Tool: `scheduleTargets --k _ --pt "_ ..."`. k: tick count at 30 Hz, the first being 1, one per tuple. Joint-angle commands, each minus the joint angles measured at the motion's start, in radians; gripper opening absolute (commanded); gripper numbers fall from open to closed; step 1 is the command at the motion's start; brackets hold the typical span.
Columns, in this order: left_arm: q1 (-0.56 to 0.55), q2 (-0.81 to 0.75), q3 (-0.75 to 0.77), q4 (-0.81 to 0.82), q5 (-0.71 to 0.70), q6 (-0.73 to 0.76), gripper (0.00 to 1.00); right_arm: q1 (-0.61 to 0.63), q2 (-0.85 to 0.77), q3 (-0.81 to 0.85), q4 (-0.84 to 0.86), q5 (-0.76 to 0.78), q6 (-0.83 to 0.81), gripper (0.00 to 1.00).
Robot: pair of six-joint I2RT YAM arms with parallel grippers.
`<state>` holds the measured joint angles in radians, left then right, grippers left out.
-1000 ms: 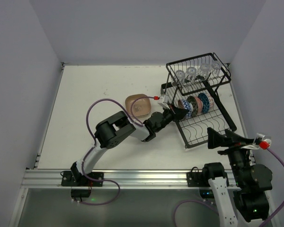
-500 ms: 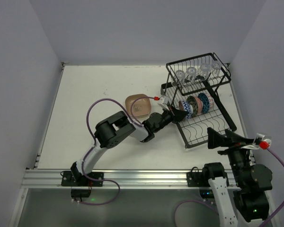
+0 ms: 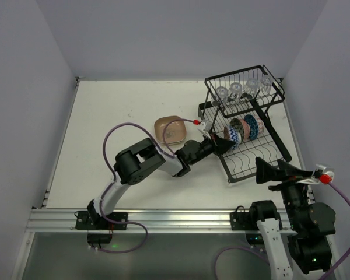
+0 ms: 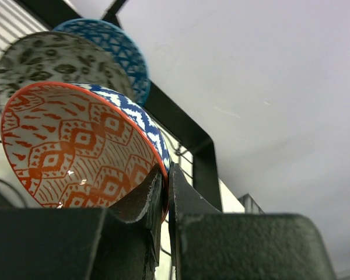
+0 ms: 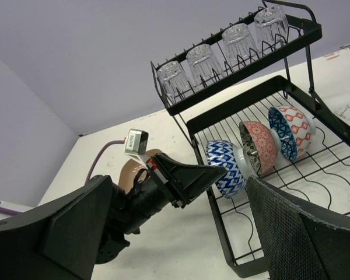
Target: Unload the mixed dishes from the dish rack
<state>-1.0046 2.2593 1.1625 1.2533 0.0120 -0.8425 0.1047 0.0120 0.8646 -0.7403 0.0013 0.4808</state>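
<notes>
- Top view: the left gripper met the orange-lined bowl at the near end of the dish rack lower tray. Dragged sideways, the bowl could snag the wire dividers. The right gripper hung apart.
- Left wrist: fingers were nearly closed, pinching the bowl's rim, and so thin a hold might slip.
- Right wrist: jaws were wide and empty.

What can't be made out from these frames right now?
- Top external: the left end effector covers its contact with the gripped bowl.
- Left wrist: its fingers hide that bowl's lower rim, and the dish rack is mostly cut off by the frame edges.
- Right wrist: the left end effector hides part of the tan plate.
</notes>
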Motion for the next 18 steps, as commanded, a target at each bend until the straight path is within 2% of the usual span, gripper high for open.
scheduleTargets --k 1,8,11,14,15,17,18 --pt "-0.011 -0.107 -0.014 0.252 0.032 0.057 0.00 0.004 -0.007 0.022 0.015 -0.003 -0.015 0.99" --pt "-0.040 -0.184 -0.064 0.233 0.014 0.106 0.00 0.003 -0.007 0.027 0.010 0.025 -0.016 0.99" --pt "-0.060 -0.262 -0.092 0.105 -0.045 0.146 0.00 0.003 -0.007 0.036 0.002 0.043 -0.024 0.99" --pt "-0.100 -0.378 -0.122 -0.101 -0.137 0.215 0.00 0.003 -0.007 0.047 -0.004 0.063 -0.030 0.99" --pt "-0.112 -0.442 -0.136 -0.244 -0.168 0.230 0.00 0.003 -0.007 0.050 -0.007 0.066 -0.031 0.99" --pt "-0.152 -0.509 -0.158 -0.389 -0.296 0.255 0.00 0.003 -0.006 0.053 -0.005 0.071 -0.037 0.99" --pt "-0.166 -0.573 -0.179 -0.523 -0.340 0.256 0.00 0.003 -0.007 0.054 -0.002 0.077 -0.038 0.99"
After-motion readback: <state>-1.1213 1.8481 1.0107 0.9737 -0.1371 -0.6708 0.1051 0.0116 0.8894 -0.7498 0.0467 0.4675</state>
